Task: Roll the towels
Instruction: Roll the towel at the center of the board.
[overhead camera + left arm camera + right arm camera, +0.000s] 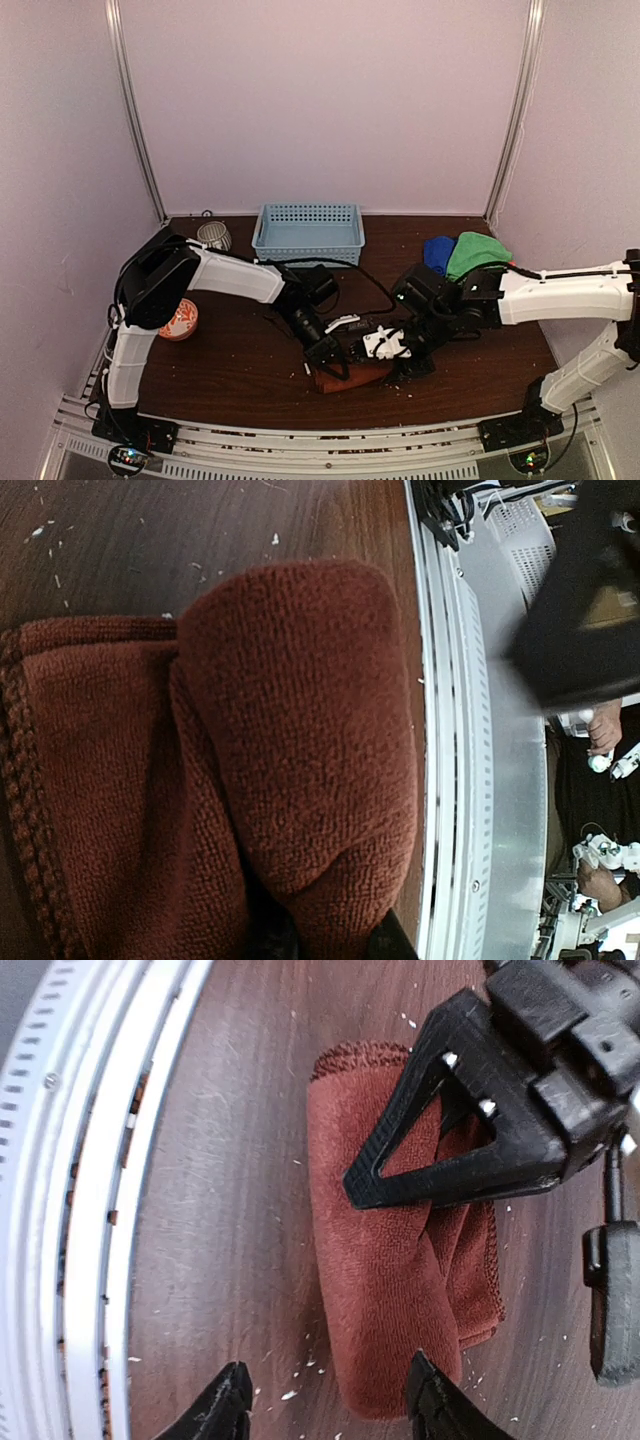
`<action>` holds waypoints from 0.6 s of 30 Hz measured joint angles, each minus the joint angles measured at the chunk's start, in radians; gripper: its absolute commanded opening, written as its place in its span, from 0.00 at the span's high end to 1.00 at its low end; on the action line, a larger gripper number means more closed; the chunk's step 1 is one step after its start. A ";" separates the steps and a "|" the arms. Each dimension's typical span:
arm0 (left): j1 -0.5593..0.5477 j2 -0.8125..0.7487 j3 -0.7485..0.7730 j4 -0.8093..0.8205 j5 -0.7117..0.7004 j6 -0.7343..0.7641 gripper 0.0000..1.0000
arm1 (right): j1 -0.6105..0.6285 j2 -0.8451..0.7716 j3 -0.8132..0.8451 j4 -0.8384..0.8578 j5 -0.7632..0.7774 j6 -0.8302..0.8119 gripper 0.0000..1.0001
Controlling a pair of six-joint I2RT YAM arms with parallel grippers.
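Observation:
The rust-red towel (352, 377) lies partly rolled near the table's front edge. My left gripper (328, 358) is shut on a fold of it; in the left wrist view the towel (290, 730) fills the lower left and middle of the frame and bunches between the fingertips (392, 944). My right gripper (392, 346) is open at the towel's right end. In the right wrist view the roll (385, 1290) ends between the open fingers (428, 1400), nearer the right one, with the left gripper (450, 1135) pressed on it. A green towel (478, 250) and a blue towel (437, 253) lie bunched at the back right. The orange patterned towel is out of view.
A light blue lattice basket (308, 231) stands at the back centre, a small metal cup (213, 236) to its left. An orange-and-white bowl (180, 320) sits by the left arm. The metal rail (330, 440) runs close along the front of the towel. Crumbs dot the table.

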 measured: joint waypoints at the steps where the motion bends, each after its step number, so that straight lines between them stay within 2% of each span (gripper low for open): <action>1: 0.000 0.000 0.001 -0.001 0.000 -0.003 0.84 | 0.015 0.026 -0.015 0.036 0.041 0.003 0.45; 9: 0.000 0.000 0.002 -0.006 -0.005 -0.014 0.82 | 0.082 0.129 -0.052 0.205 0.205 0.007 0.42; 11: 0.000 0.000 0.005 -0.011 -0.009 -0.016 0.80 | 0.083 0.153 -0.051 0.228 0.224 0.005 0.49; 15: 0.000 0.000 0.007 -0.019 -0.018 -0.015 0.75 | 0.084 0.213 -0.043 0.275 0.253 -0.008 0.74; 18: 0.007 -0.012 0.005 -0.034 -0.043 -0.008 0.69 | 0.084 0.236 -0.026 0.278 0.259 -0.013 0.83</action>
